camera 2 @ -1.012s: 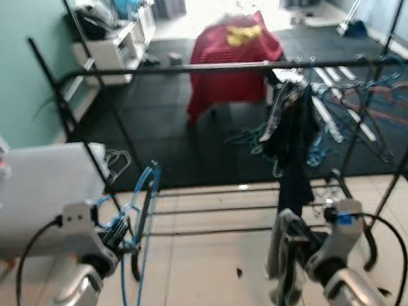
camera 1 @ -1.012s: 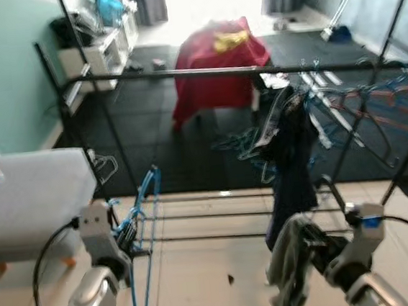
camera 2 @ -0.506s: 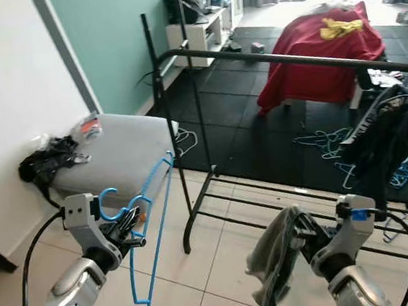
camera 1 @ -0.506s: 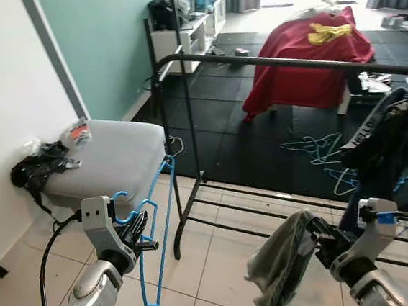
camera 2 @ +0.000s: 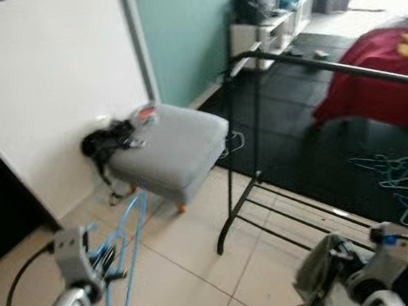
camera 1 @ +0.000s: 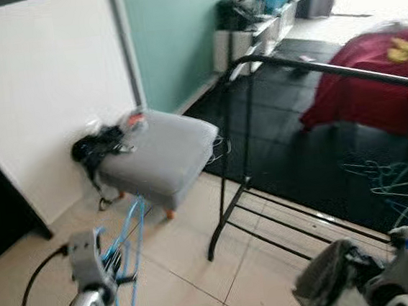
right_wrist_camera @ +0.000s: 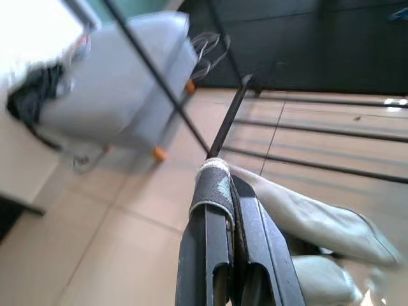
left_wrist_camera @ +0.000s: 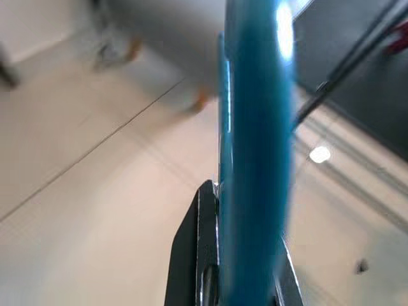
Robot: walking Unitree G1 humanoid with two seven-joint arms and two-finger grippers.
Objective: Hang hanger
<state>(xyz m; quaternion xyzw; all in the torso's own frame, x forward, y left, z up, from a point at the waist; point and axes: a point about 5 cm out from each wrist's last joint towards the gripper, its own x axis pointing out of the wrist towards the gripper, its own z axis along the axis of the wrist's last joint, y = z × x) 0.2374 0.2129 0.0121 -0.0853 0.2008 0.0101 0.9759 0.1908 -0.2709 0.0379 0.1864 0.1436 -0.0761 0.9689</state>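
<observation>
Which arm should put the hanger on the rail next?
Probably left: the left gripper is shut on the blue hanger; the right gripper is shut on grey cloth. The rail stands ahead.

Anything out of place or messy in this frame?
Yes. Loose hangers lie scattered on the dark floor mat beyond the clothes rack, and a tangle of black items is heaped on the grey ottoman by the wall.

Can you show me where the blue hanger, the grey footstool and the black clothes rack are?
blue hanger (camera 2: pixel 129 236): right eye view, on its sloping arm.
grey footstool (camera 1: pixel 161 144): left eye view, on its cushion top.
black clothes rack (camera 2: pixel 311 62): right eye view, on its top bar.
</observation>
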